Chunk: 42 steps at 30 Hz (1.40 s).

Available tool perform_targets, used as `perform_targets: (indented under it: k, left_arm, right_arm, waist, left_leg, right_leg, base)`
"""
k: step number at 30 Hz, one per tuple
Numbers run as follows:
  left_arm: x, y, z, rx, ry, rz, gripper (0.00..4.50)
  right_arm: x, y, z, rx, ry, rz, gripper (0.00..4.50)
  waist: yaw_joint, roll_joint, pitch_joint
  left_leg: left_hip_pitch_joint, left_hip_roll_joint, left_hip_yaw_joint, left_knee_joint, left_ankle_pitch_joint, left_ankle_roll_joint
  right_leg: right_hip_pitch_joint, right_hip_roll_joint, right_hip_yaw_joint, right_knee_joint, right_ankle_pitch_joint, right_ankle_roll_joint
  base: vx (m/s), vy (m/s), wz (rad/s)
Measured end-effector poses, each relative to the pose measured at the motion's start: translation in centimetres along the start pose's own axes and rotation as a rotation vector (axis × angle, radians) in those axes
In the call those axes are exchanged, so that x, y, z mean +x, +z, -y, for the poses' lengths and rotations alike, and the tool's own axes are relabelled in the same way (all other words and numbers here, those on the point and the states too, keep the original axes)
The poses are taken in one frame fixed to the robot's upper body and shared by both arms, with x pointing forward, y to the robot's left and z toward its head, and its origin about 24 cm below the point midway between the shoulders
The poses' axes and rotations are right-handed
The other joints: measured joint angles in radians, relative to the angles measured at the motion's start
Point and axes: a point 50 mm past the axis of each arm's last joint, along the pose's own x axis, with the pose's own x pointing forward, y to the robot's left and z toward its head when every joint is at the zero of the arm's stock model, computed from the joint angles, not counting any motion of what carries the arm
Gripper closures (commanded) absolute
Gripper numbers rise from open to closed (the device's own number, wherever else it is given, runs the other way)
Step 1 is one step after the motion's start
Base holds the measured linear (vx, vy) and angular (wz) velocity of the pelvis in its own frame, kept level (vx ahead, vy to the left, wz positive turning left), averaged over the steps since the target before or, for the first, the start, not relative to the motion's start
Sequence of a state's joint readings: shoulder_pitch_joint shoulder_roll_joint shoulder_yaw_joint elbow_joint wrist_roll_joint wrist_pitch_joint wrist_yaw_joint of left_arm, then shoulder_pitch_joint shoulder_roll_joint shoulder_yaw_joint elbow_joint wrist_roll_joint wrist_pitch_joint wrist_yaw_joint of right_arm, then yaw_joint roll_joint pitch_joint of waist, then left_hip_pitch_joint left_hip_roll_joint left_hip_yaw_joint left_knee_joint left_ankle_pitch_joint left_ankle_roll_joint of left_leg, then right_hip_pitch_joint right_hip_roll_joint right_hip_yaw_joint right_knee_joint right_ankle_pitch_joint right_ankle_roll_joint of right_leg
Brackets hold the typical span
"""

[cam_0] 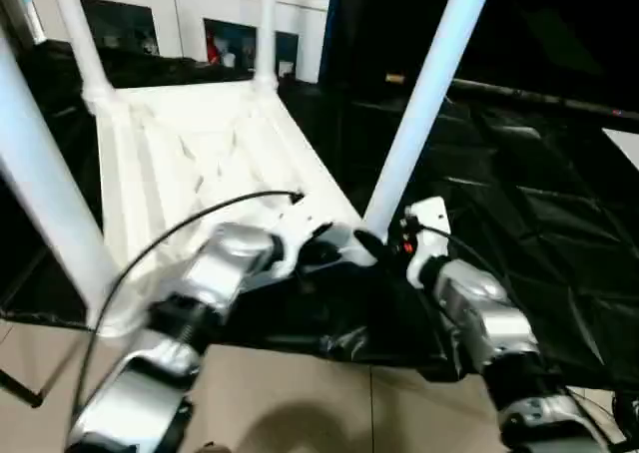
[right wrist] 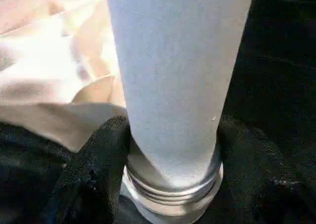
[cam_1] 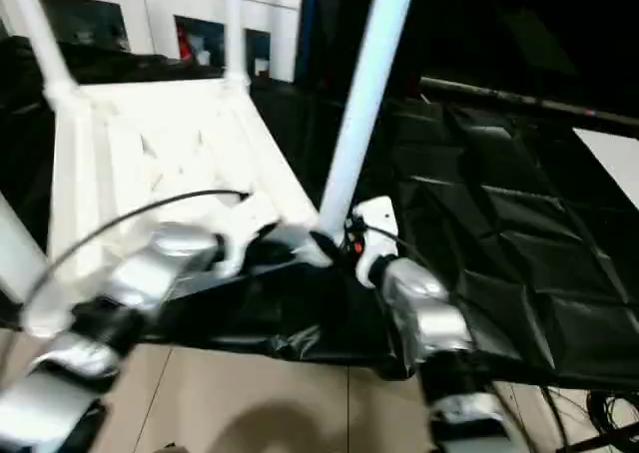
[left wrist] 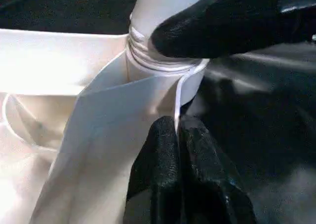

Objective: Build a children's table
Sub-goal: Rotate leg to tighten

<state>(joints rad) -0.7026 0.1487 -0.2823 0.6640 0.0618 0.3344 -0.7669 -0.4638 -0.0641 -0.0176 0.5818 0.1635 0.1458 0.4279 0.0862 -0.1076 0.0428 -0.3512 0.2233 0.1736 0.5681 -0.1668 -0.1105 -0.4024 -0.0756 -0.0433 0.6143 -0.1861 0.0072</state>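
Observation:
The white tabletop (cam_0: 200, 164) lies ribbed side up on the black cloth, with several white legs standing up from its corner sockets. The near-right leg (cam_0: 424, 94) leans up and to the right. My right gripper (cam_0: 384, 241) is closed around its base; in the right wrist view a black finger (right wrist: 98, 169) presses each side of the leg (right wrist: 173, 86), just above the threaded collar (right wrist: 173, 194). My left gripper (left wrist: 178, 135) is shut on the tabletop's thin rim beside that socket. The right gripper's finger (left wrist: 227, 26) shows above it.
The black-draped work table (cam_0: 519, 204) stretches to the right and back. Its front edge drops to tan floor (cam_0: 300, 403). A black cable (cam_0: 180, 228) arcs over my left forearm. The near-left leg (cam_0: 45, 194) stands close at picture left.

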Motion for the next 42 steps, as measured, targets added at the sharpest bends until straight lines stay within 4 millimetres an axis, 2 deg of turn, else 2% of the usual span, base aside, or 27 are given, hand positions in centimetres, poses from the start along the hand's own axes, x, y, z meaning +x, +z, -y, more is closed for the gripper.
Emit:
perform_targets:
  k: [8, 9, 12, 13, 16, 19, 24, 31, 34, 37, 39, 42]
  left_arm:
    - [0.0, 0.1, -0.4, 0.013, 0.018, 0.003, 4.5]
    - [-0.3, 0.0, -0.6, 0.02, 0.014, 0.0, 4.5]
    - [-1.5, -0.5, -1.1, 0.056, -0.031, -0.007, 4.5]
    - [-1.7, -0.6, -1.1, 0.066, -0.05, -0.004, 4.5]
    - [-2.7, -1.0, -1.2, 0.091, -0.104, -0.006, 4.5]
    - [-4.4, -1.7, -0.9, 0.116, -0.233, -0.007, 4.5]
    - [-5.6, -2.1, -0.5, 0.123, -0.331, -0.019, 4.5]
    - [-5.9, -2.3, -0.5, 0.12, -0.345, -0.022, 4.5]
    - [-5.9, -2.3, -0.4, 0.119, -0.347, -0.022, 4.5]
    - [-5.9, -2.3, -0.4, 0.116, -0.347, -0.023, 4.5]
    - [-5.9, -2.3, -0.4, 0.114, -0.346, -0.023, 4.5]
    - [-6.0, -2.3, -0.5, 0.112, -0.345, -0.024, 4.5]
  right_arm:
    - [0.1, 0.7, -0.1, -0.042, 0.005, 0.035, 2.02]
    - [-0.1, 0.8, 0.0, -0.054, 0.031, 0.035, 1.72]
    - [-0.6, 0.8, 0.4, -0.091, 0.147, 0.014, 1.59]
    - [-0.8, 0.8, 0.4, -0.102, 0.177, 0.005, 1.29]
    - [-1.2, 0.9, 0.6, -0.14, 0.254, -0.019, 1.17]
    - [-2.6, 0.8, 0.9, -0.205, 0.398, -0.065, 1.17]
    - [-3.2, 0.9, 0.5, -0.222, 0.548, -0.088, 1.17]
    - [-3.4, 0.9, 0.5, -0.247, 0.591, -0.101, 1.17]
    - [-3.4, 0.8, 0.4, -0.251, 0.599, -0.107, 1.51]
    - [-3.4, 0.8, 0.3, -0.25, 0.616, -0.112, 1.62]
    - [-3.4, 0.9, 0.3, -0.251, 0.618, -0.111, 1.91]
    - [-3.4, 1.0, 0.3, -0.248, 0.621, -0.103, 2.0]
  waist:
    - [-0.003, 0.001, 0.0]
    - [-0.003, 0.002, 0.0]
    - [-0.004, 0.002, 0.0]
    - [-0.004, 0.002, 0.0]
    - [-0.001, 0.004, 0.001]
    - [0.003, 0.004, 0.002]
    - [0.006, 0.005, 0.002]
    - [0.004, 0.004, 0.002]
    - [0.004, 0.004, 0.002]
    - [0.004, 0.004, 0.002]
    - [0.004, 0.003, 0.002]
    - [0.004, 0.003, 0.002]
  left_leg:
    - [0.0, 0.0, 0.0, -0.003, 0.0, 0.0]
    - [0.0, 0.0, 0.0, -0.003, 0.0, 0.0]
    - [0.0, 0.001, -0.001, -0.005, 0.0, 0.0]
    - [0.0, 0.001, -0.001, -0.005, 0.0, 0.0]
    - [-0.001, 0.001, -0.001, -0.004, 0.0, 0.0]
    - [-0.002, 0.001, 0.0, -0.004, 0.0, 0.0]
    - [-0.006, 0.001, 0.001, -0.003, -0.001, 0.001]
    - [-0.005, 0.001, 0.001, -0.003, 0.0, 0.001]
    - [-0.005, 0.001, 0.001, -0.003, 0.0, 0.001]
    - [-0.005, 0.001, 0.001, -0.003, 0.0, 0.001]
    - [-0.005, 0.001, 0.001, -0.003, 0.0, 0.001]
    - [-0.005, 0.001, 0.001, -0.003, 0.0, 0.001]
  right_leg:
    - [-0.001, 0.001, 0.0, -0.001, 0.001, -0.001]
    - [-0.001, 0.001, -0.001, -0.001, 0.0, -0.001]
    - [-0.002, 0.002, -0.001, 0.0, 0.0, -0.001]
    - [-0.002, 0.002, -0.002, -0.001, 0.0, -0.001]
    - [-0.002, 0.001, -0.001, -0.001, 0.002, -0.004]
    - [-0.002, 0.001, -0.001, -0.003, 0.001, -0.004]
    - [-0.003, 0.0, -0.002, -0.004, 0.0, -0.004]
    - [-0.003, 0.0, -0.002, -0.003, 0.0, -0.004]
    - [-0.003, 0.0, -0.002, -0.003, 0.0, -0.004]
    - [-0.003, 0.0, -0.002, -0.003, 0.0, -0.004]
    - [-0.003, 0.0, -0.002, -0.003, 0.0, -0.004]
    - [-0.003, 0.0, -0.002, -0.003, 0.0, -0.004]
  base:
    - [0.0, 0.0, 0.0]
    - [0.0, 0.0, 0.0]
    - [0.0, 0.0, 0.0]
    - [0.0, 0.0, 0.0]
    - [0.0, 0.0, 0.0]
    - [0.0, 0.0, 0.0]
    - [0.0, 0.0, 0.0]
    - [0.0, 0.0, 0.0]
    - [0.0, 0.0, 0.0]
    - [0.0, 0.0, 0.0]
    - [0.0, 0.0, 0.0]
    - [0.0, 0.0, 0.0]
